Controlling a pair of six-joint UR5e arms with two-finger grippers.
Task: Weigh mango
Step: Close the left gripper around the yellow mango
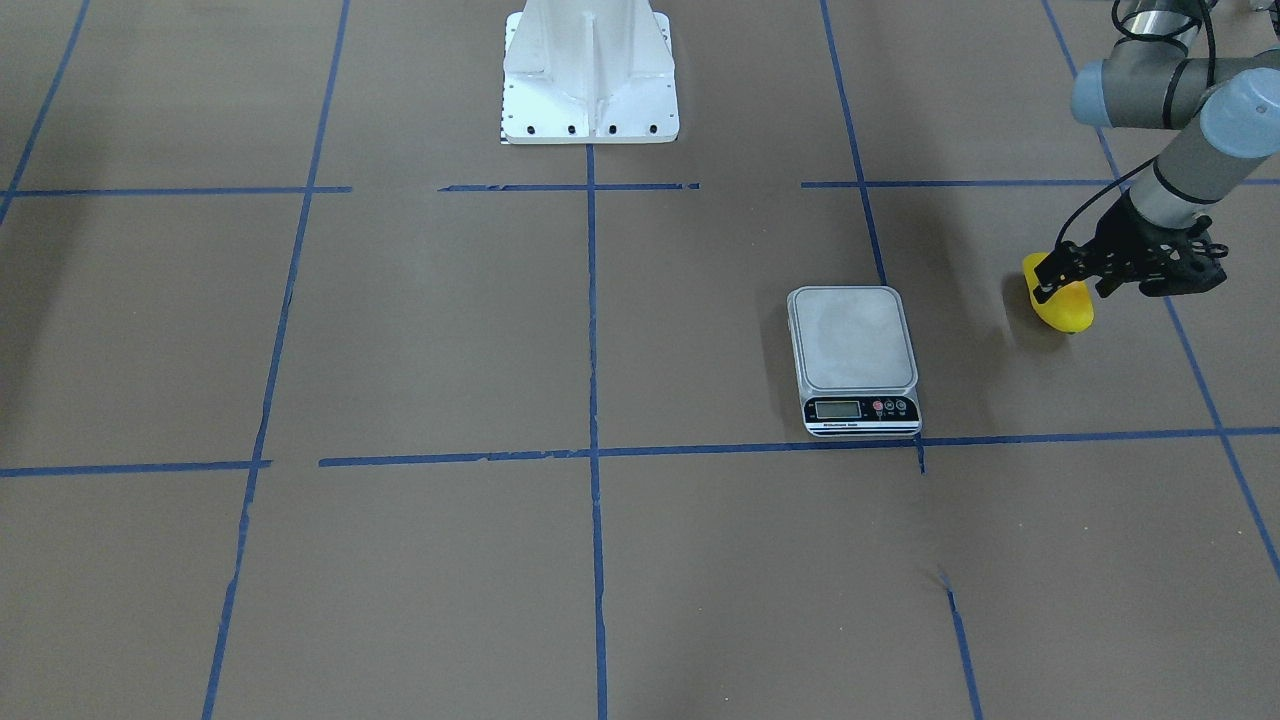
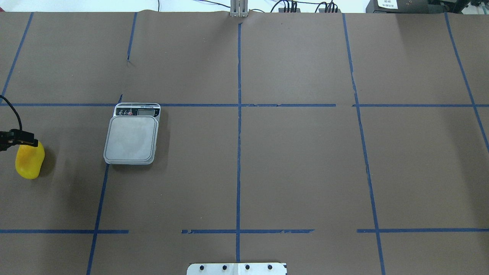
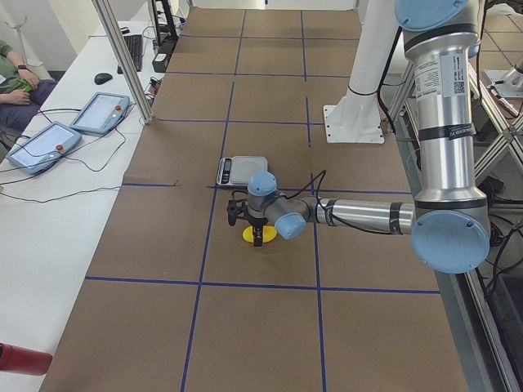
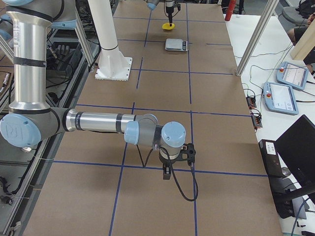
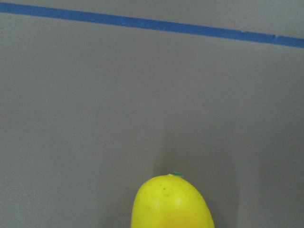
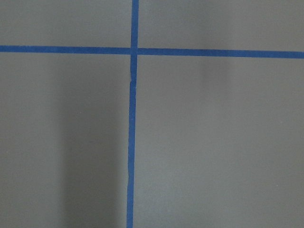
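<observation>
The yellow mango (image 1: 1066,306) lies near the table's end on my left side, beside the silver scale (image 1: 852,340), whose platform is bare. My left gripper (image 1: 1046,281) reaches down over the mango's end farthest from me, with its fingers against the fruit; it is open. In the overhead view the mango (image 2: 29,162) sits left of the scale (image 2: 131,138), with the gripper (image 2: 23,139) at its top. The left wrist view shows only the mango's tip (image 5: 172,204). My right gripper (image 4: 166,173) hangs low over bare table; I cannot tell whether it is open or shut.
The white robot base (image 1: 590,75) stands at the table's middle edge. Blue tape lines (image 2: 239,114) grid the brown table. Two tablets (image 3: 98,112) and cables lie on the operators' side bench. A metal post (image 3: 122,61) rises at that edge.
</observation>
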